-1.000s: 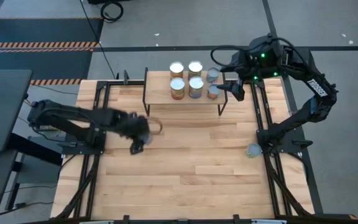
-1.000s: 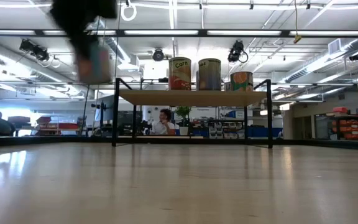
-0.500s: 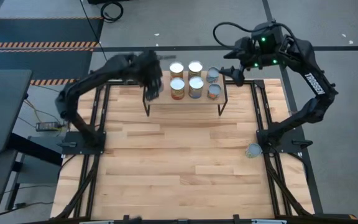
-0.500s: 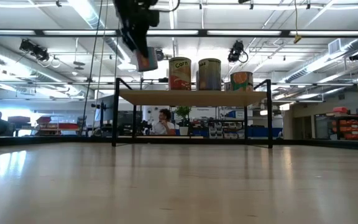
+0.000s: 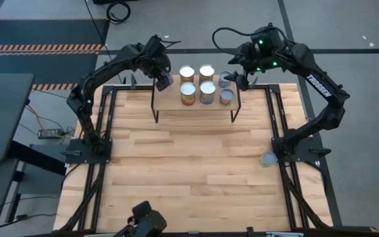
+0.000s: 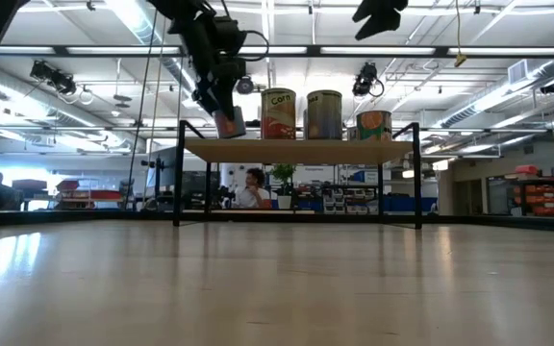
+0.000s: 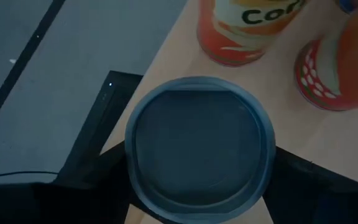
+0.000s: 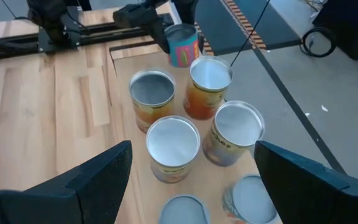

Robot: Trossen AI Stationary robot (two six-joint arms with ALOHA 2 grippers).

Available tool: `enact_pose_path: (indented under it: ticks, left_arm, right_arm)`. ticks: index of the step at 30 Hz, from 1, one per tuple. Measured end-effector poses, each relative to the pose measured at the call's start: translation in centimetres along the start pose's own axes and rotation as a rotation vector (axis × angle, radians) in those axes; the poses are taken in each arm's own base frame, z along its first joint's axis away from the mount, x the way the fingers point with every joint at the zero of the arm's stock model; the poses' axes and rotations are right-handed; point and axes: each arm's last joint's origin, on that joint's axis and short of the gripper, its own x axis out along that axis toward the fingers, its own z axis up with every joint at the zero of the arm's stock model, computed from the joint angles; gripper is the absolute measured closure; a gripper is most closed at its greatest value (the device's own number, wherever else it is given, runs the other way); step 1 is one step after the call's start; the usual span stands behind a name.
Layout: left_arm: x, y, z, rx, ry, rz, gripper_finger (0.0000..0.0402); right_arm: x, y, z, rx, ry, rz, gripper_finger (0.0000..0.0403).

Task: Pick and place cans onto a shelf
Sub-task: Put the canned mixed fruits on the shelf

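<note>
- Where the light-wood table [image 5: 196,164] fills the high view, the shelf [image 5: 196,100] stands at its 12 o'clock edge on thin black legs, with grey floor and a hazard-striped mat beyond.
- Across the table at board height, the low view looks into a large hall with ceiling strip lights; a seated person [image 6: 255,188] shows under the shelf.
- Six cans [image 5: 206,86] stand upright on the shelf in two rows, filling its middle and 3 o'clock part; another can [image 5: 268,158] sits on the table near its 3 o'clock edge by the right arm's base.
- At the shelf's 9 o'clock end, the left gripper [image 5: 162,81] is clamped on a can with a pink and teal label [image 6: 229,122], fingers on either side of it, held tilted just over the board.
- Up over the shelf's 3 o'clock end, the right gripper [image 5: 238,78] hangs with fingers [image 8: 79,180] spread wide and nothing between them.
</note>
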Motion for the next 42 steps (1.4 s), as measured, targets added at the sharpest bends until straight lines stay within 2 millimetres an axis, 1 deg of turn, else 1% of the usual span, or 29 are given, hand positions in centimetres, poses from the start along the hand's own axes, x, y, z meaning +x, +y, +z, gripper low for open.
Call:
enact_pose_path:
  ticks: [6, 12, 20, 23, 27, 34, 42]
  left_arm:
    - [0.0, -0.5, 0.1, 0.004, -0.002, -0.008, 0.0113]
    - [1.8, -0.7, 0.3, 0.041, 0.032, -0.024, 0.0112]
    - [1.7, -0.7, 0.2, 0.082, 0.041, -0.013, 0.0111]
    - [2.5, -0.5, 0.3, 0.086, 0.056, 0.017, 0.0110]
    - [2.5, -0.1, 0.4, 0.079, 0.042, 0.034, 0.0093]
    - [2.5, -0.1, 0.4, 0.126, 0.049, 0.033, 0.0055]
    - [2.5, 0.0, 0.6, 0.132, 0.020, 0.039, 0.0050]
  right_arm:
    - [0.5, -0.1, -0.3, 0.004, 0.017, -0.012, 0.0057]
    - [0.4, -0.1, -0.2, 0.018, 0.013, -0.026, 0.0057]
    - [0.4, -0.2, -0.2, 0.072, 0.005, -0.036, 0.0057]
    - [0.4, -0.2, 0.0, 0.096, -0.006, -0.039, 0.0057]
    - [0.4, -0.2, 0.0, 0.127, -0.009, -0.040, 0.0057]
    - [0.4, -0.4, 0.1, 0.132, -0.021, -0.047, 0.0057]
    - [0.4, -0.4, 0.1, 0.143, -0.025, -0.048, 0.0057]
